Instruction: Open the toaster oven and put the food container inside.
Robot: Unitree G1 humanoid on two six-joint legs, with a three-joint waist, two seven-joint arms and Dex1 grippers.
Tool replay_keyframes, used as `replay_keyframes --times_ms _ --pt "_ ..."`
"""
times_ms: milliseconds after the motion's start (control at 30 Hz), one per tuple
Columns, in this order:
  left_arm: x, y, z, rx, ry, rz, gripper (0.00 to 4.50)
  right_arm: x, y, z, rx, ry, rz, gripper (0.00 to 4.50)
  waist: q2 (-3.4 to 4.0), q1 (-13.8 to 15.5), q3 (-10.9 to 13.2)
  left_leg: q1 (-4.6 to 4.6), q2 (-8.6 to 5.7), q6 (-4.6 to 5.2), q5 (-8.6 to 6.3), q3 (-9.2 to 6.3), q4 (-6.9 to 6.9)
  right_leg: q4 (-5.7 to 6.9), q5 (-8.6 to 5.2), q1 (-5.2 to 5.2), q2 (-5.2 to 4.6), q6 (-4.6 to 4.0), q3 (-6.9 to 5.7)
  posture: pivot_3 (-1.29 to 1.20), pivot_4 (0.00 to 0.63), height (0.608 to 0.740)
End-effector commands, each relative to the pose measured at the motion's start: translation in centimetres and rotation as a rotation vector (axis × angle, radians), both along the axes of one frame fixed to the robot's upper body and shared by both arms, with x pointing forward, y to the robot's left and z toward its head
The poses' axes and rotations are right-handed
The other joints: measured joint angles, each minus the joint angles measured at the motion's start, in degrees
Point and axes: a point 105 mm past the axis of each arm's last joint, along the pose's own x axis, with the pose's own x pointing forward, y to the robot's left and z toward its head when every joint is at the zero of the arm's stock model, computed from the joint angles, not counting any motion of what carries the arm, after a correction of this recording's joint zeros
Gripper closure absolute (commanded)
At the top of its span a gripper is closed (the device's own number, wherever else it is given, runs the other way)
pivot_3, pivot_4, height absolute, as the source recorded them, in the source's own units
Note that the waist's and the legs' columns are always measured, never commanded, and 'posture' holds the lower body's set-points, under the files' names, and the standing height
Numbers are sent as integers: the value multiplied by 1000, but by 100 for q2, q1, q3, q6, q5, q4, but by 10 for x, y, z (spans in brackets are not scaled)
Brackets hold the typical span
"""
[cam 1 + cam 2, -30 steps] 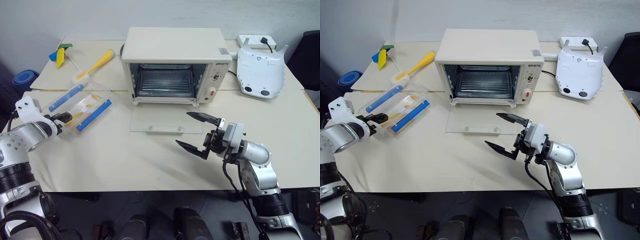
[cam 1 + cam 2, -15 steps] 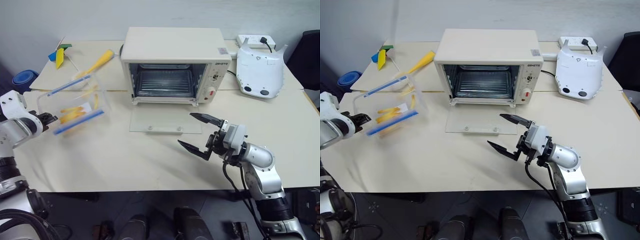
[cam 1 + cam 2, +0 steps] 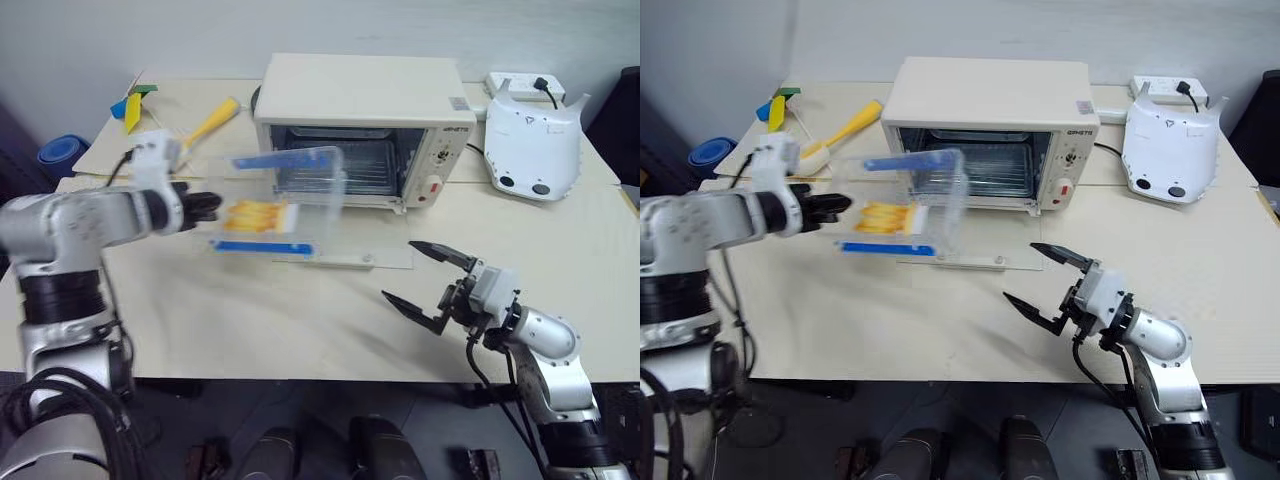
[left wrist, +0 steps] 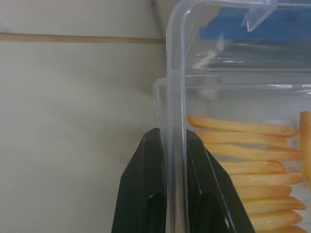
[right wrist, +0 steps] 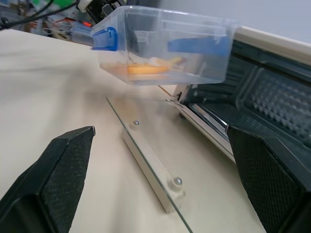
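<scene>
While airborne, food container (image 3: 278,200) holds fries (image 3: 258,215).

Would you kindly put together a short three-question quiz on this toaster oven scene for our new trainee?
1. True or false: the toaster oven has its glass door lying open on the table.
2. Which gripper holds the food container? A) left B) right C) neither
3. Fill in: the right gripper has its fingers spread ____ and holds nothing.

Key
1. True; the door lies flat in front of the oven and the wire rack shows.
2. A; the left gripper pinches the container's clear wall and carries it clear of the table, in front of the oven's mouth.
3. Open.
</scene>
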Motion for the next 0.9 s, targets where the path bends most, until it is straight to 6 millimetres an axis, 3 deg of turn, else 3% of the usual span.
replay_keyframes --times_ms 33,267,433,567,733,800,867,900 --pt "10 -18 12 15 -32 -17 4453 -8 -2 12 5 -75 -31 0 0 -54 0 0 1 0 0 6 -1 2 0 -4 1 0 4 0 150 740" --pt "26 -47 8 46 -68 -51 4453 -13 -2 11 30 -89 -84 0 0 -125 1 1 6 -8 4 10 -2 8 0 -11 6 0 8 0 150 740" --pt "30 -55 11 0 -90 -62 2910 -15 -3 10 47 -94 -114 0 0 -88 0 2 2 -8 4 9 1 7 0 -7 3 0 8 0 150 740" --pt "25 -55 41 -184 -234 -151 1641 -15 -4 17 80 -92 -136 0 -1 -84 1 0 1 -7 4 8 4 7 0 -7 2 0 7 0 150 740" --pt "1 -6 49 -129 -378 -288 1641 -21 9 25 116 36 -59 0 5 -229 1 13 8 -15 3 6 -15 12 0 -20 16 0 24 0 150 740" --pt "-16 1 49 -82 -470 -428 1604 -23 18 18 73 115 -20 384 5 -253 1 12 10 -19 3 -1 -18 16 -1 -28 19 -1 22 0 150 740" --pt "-42 4 53 -91 -618 -623 1998 -28 31 6 2 199 38 935 5 -220 1 6 10 -19 2 -7 -13 10 -1 -26 18 -2 19 0 150 740" --pt "-54 5 43 -20 -657 -730 2174 -29 37 1 -26 228 55 1240 5 -186 1 3 10 -19 2 -10 -8 8 -1 -24 17 -3 17 0 150 740"
